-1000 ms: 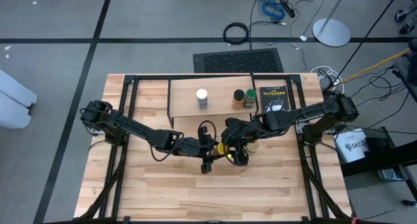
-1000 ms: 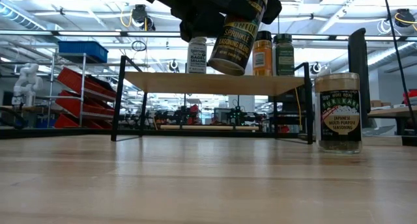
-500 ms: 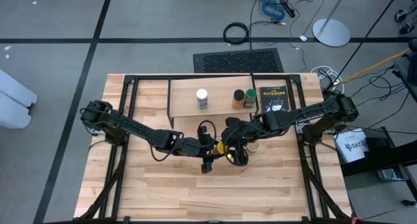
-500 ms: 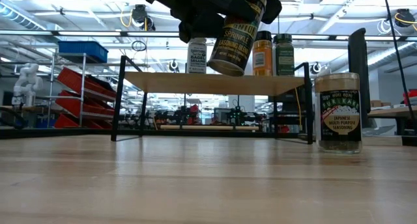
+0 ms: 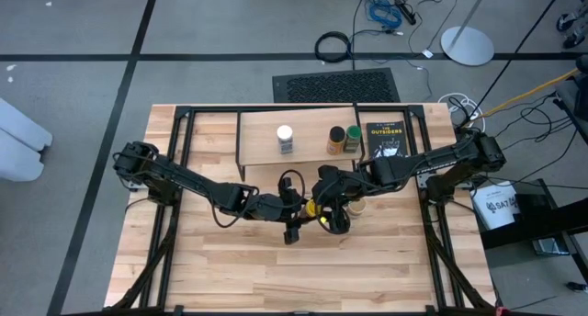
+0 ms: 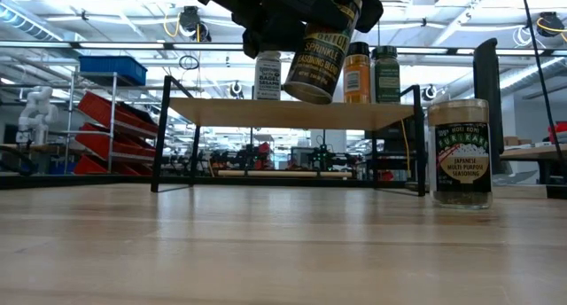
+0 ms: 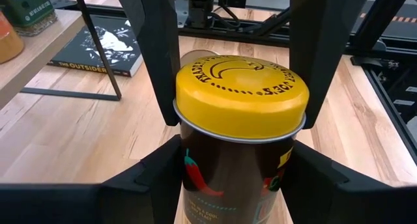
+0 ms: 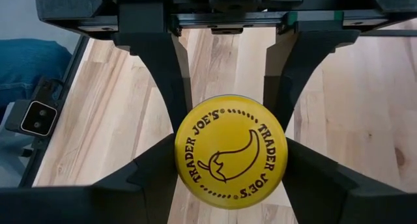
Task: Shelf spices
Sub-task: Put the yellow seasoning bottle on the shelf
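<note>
- Spice jar with yellow lid [image 7: 241, 97] is pinched high over the table, in front of the low light-wood shelf [image 5: 303, 146], by both left gripper [image 5: 292, 215] and right gripper [image 5: 327, 202].
- Hand-over is judged underway; next, one gripper must be let go.

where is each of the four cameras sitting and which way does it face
High: overhead, straight down on the table; both arms show.
Low: tabletop height, level toward the shelf; arms enter from above.
Left wrist: on the left arm, facing the yellow-lidded jar between the left claw fingers.
Right wrist: facing the same lid, right claw around it.
Both wrist views share that jar.
</note>
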Tool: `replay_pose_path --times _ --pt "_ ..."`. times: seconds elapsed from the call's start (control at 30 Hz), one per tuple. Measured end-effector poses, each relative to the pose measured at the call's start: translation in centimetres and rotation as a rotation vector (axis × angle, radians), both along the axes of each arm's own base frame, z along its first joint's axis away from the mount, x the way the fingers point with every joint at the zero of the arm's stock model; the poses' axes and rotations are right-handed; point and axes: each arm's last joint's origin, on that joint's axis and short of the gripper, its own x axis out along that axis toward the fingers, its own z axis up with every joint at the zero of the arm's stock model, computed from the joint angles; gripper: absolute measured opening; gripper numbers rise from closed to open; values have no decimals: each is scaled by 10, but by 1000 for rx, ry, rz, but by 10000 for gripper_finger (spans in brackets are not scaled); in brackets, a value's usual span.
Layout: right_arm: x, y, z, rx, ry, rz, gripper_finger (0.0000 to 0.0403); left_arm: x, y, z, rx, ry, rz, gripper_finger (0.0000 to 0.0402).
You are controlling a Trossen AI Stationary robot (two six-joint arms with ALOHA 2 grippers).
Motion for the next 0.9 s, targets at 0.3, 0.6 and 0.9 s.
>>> replay_pose_path --times 0.3,0.6,0.9 --pt "0 0 0 -22 -8 -25 258 0 1 0 -1 -2 6 213" --pt "-1 2 3 -42 -30 -30 336 0 0 0 1 0 -7 213" --pt "-31 0 39 -121 -152 -104 345 -6 -2 12 18 -31 -34 213"
